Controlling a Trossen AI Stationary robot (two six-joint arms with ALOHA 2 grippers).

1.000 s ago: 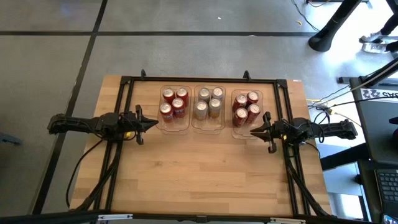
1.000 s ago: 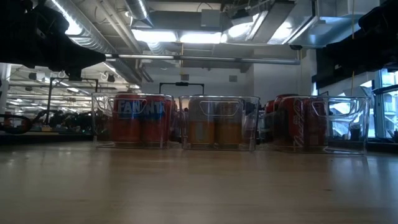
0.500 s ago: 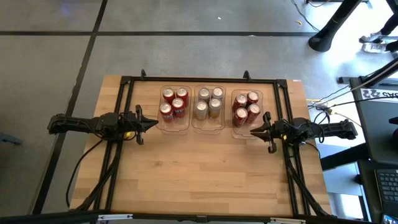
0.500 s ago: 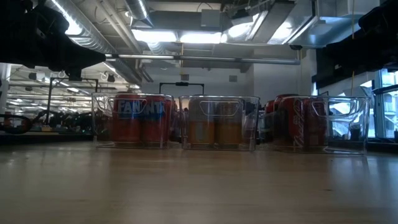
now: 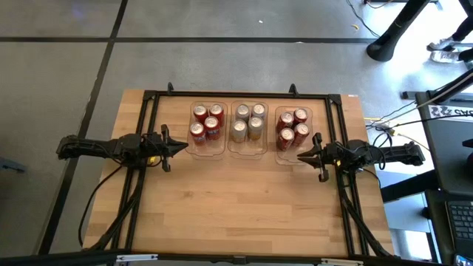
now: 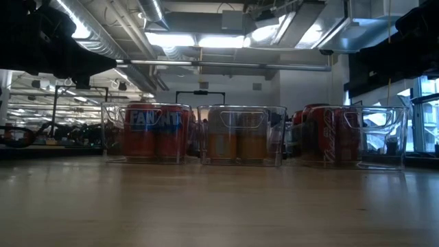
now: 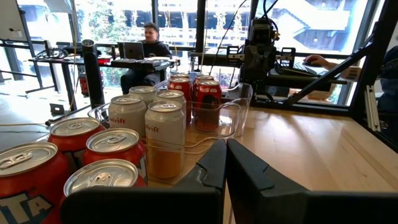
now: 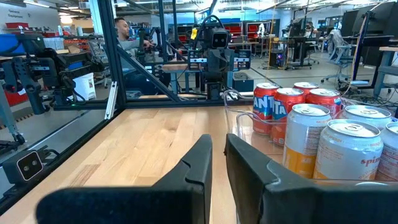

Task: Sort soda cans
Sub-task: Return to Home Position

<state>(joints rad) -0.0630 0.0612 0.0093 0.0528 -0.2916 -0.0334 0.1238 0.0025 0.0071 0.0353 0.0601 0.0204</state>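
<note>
The jaws of the left arm [image 5: 111, 148] are drawn in to a narrow slit with nothing between them. The jaws of the right arm [image 5: 369, 154] look the same, pinched close and empty. Neither pair touches anything. They face each other across the row, pointing in toward the middle bin [image 5: 247, 151] from opposite sides. The left pair sits just off the outer wall of the left bin [image 5: 207, 153], and the right pair is by the front outer corner of the right bin [image 5: 294, 108]. Both hang above the bench [image 5: 236, 207] rather than resting on it. To me that reads as a parked pose, with the tools closed so they snag nothing and the arms level and clear of the plastic.

Out from there, the middle bin holds the four pale cans [image 5: 247, 122], upright and two by two. The bin on its left holds four red cans [image 5: 205, 127], and the bin on its right holds four more red cans [image 5: 293, 127], packed the same way. The clear walls keep each group square and standing, so nothing can roll.

The three bins stand close side by side, with the left one nearly against the middle one and a clear gap before the right one. I see no can outside a bin. I judge the colour sorting done, with only the arms' retreat left to finish.
</note>
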